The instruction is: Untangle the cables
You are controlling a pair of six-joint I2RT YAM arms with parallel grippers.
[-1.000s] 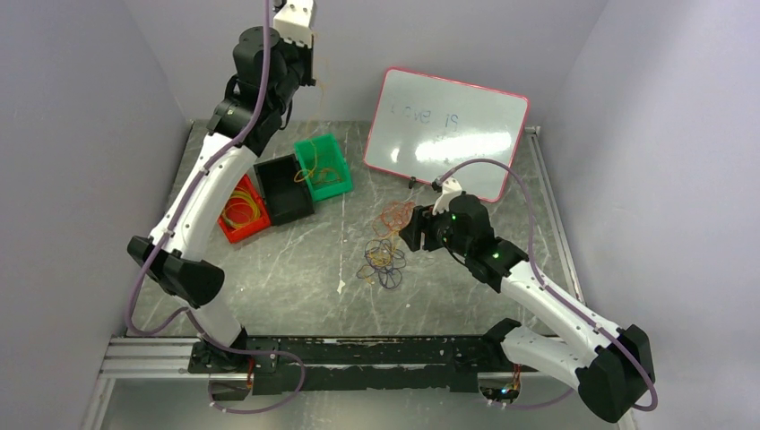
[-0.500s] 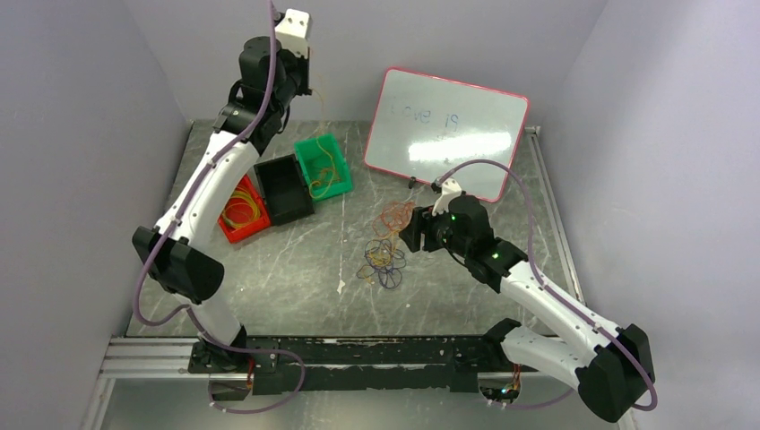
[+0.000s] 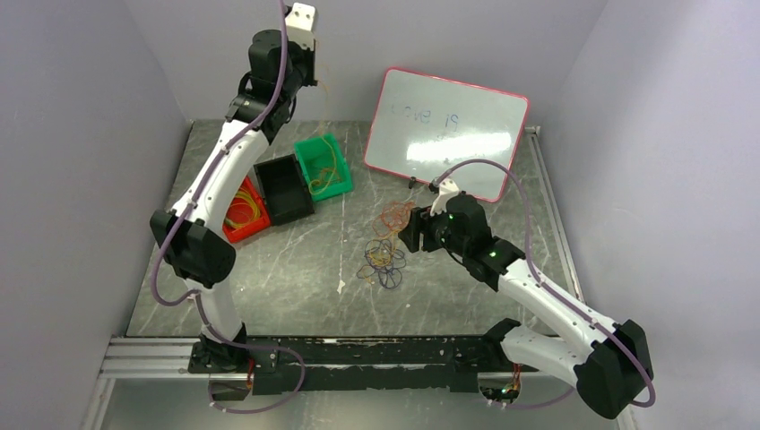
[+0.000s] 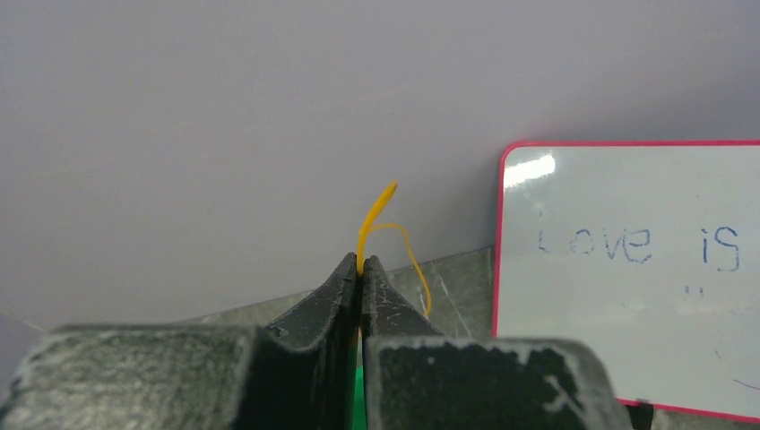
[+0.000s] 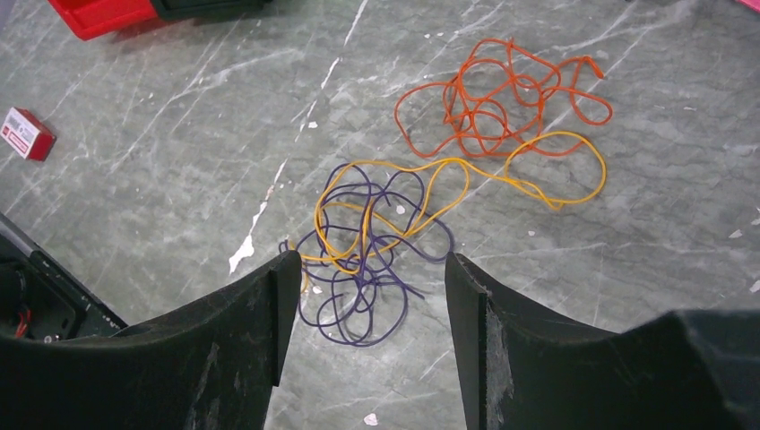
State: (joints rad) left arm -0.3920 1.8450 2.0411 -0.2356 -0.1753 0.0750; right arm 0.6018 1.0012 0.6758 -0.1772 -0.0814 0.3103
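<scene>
Grey marbled surface point(image 3: 296, 260) between pale lilac walls: the cables point(image 3: 385, 251) lie in a loose tangle near its middle, slightly toward the right edge. From the right wrist view, an orange cable point(image 5: 502, 98) curls in tight loops at the far side of the heap, a yellow cable point(image 5: 466, 179) sweeps from it across to a purple cable point(image 5: 358, 269), and yellow and purple are knotted through each other.

The right gripper point(image 5: 372, 260) hovers well above the surface, to the back right of that purple and yellow knot, its jaws spread apart and touching nothing.

The left gripper point(image 4: 360, 269) is raised high near the back wall, its jaws pressed together on a thin yellow strand point(image 4: 376, 215) whose end curls out above the fingertips.

Below it, toward the back left of the surface, sit three bins in a diagonal row: a green bin point(image 3: 341, 170) with a yellowish strand in it, a black bin point(image 3: 285, 193), and a red bin point(image 3: 240, 235) holding coiled strands.

A red-framed whiteboard point(image 3: 448, 130) with faint blue handwriting leans at the back right corner.

A small red box point(image 5: 25, 133) lies near the left edge of the right wrist view.
</scene>
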